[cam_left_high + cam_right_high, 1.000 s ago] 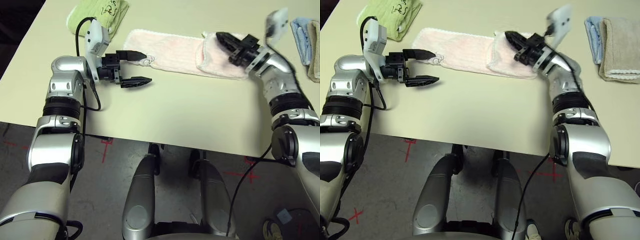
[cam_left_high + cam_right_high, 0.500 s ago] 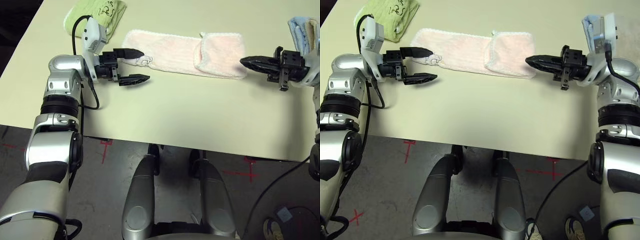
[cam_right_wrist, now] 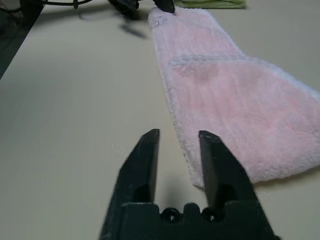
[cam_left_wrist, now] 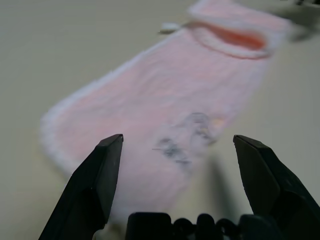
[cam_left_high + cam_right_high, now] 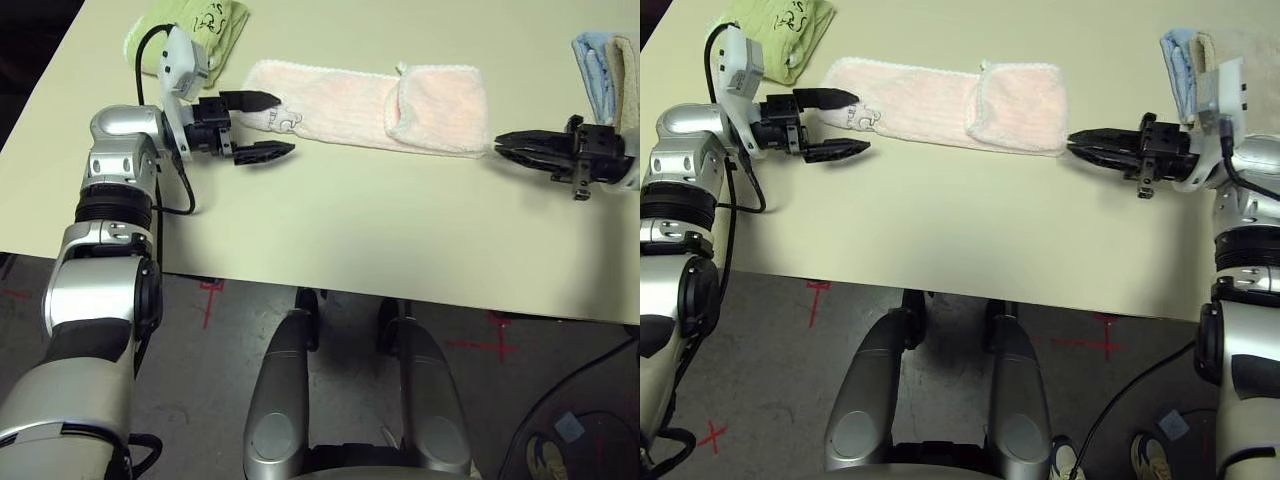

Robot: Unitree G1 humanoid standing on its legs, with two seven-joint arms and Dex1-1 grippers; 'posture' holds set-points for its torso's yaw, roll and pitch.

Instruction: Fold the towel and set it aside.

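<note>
A: Here's the towel, a long pale pink strip stretched across the far side of the surface, its right end already doubled over on top of itself.

B: So one fold is in, I'd say, and the other end is not yet dealt with. Left gripper sits right at the towel's left end, fingers spread wide, one over the cloth's corner, one just off its near edge.

A: And nothing between them. From the left wrist you look straight down the strip, with the little embroidered motif ahead between the open fingers.

B: Right gripper lies level just off the folded end, pointing at it, fingers a small way apart, holding nothing.

A: Next move, to my eye: the left closes on that end and carries it over toward the folded part. It needs a clean bite on the edge, both layers if it can.

B: The cloth itself: fluffy terry, white scalloped trim, lying flat, a small loop poking out at the fold.

A: Green towel sits behind the left wrist, blue and beige ones stacked far right.
</note>
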